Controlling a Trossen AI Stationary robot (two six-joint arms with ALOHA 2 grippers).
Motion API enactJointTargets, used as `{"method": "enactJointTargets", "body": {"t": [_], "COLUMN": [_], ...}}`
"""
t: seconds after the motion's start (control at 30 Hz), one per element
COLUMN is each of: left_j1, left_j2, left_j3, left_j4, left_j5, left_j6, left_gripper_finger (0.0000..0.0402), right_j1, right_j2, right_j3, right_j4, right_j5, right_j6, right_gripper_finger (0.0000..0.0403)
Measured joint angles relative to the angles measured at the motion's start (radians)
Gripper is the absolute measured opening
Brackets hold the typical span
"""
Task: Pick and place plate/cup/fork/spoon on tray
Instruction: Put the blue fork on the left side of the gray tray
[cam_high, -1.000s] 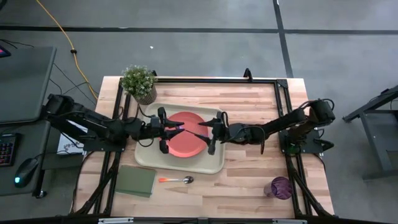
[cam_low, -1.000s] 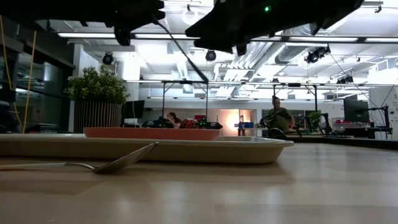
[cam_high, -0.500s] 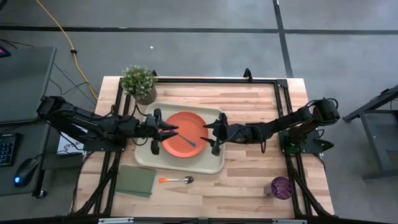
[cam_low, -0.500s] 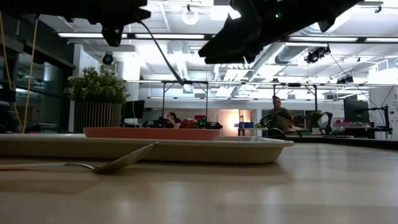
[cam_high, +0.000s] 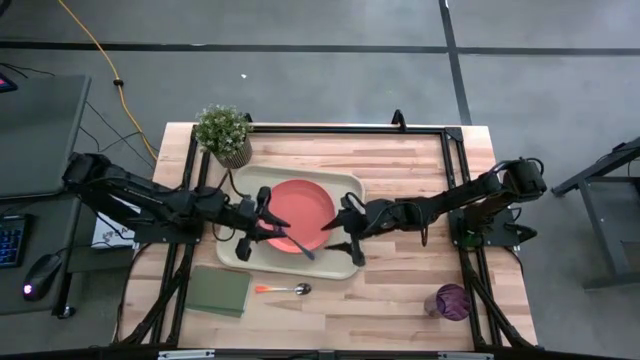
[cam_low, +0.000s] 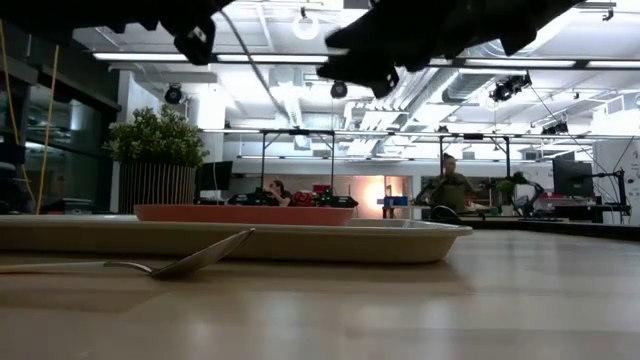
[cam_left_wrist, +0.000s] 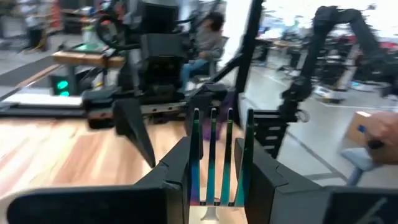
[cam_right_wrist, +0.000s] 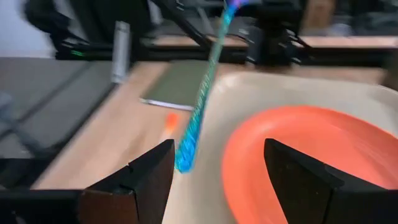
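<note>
My left gripper (cam_high: 265, 225) is shut on the blue-handled fork (cam_high: 298, 246) above the near left part of the cream tray (cam_high: 340, 268). The fork's blue handle (cam_right_wrist: 199, 106) slants down toward my right gripper (cam_high: 346, 232), which is open just right of it. Its free end (cam_right_wrist: 184, 158) shows close to one right finger (cam_right_wrist: 149, 174); I see no touch. The orange plate (cam_high: 302, 205) lies flat in the tray. The orange-handled spoon (cam_high: 288, 290) lies on the table near the tray. The purple cup (cam_high: 452, 300) stands at the near right. My left gripper pinches the fork at the base of its tines (cam_left_wrist: 211, 190) between its two fingers (cam_left_wrist: 177, 180). The tines rise between the fingers and the handle hangs slanting below them toward the table's right and near side. The fork is lifted clear of the tray.
A dark green pad (cam_high: 218, 291) lies at the near left beside the spoon. A potted plant (cam_high: 222, 130) stands at the far left corner. Bare wood lies right of the tray. People sit in the room beyond the table (cam_low: 445, 185).
Both grippers have moved from above the plate toward the table's near edge, the left one carrying the fork. The fork's handle end has swung toward the near edge and now lies over the tray's near part.
</note>
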Motion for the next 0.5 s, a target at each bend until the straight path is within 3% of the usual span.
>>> {"method": "enactJointTargets", "body": {"t": [0.27,0.5], "left_j1": [0.0,-0.013], "left_j2": [0.123,0.186], "left_j3": [0.005,0.057], "left_j4": [0.167,0.159], "left_j5": [0.116,0.21], "left_j6": [0.037,0.059], "left_gripper_finger": [0.0074,0.0074], "right_j1": [0.0,-0.02], "right_j2": [0.044,0.091], "right_j3": [0.0,0.0], "right_j4": [0.124,0.183], "right_j5": [-0.071,-0.083], "right_j6": [0.018,0.079], "right_gripper_finger": [0.024,0.024]}}
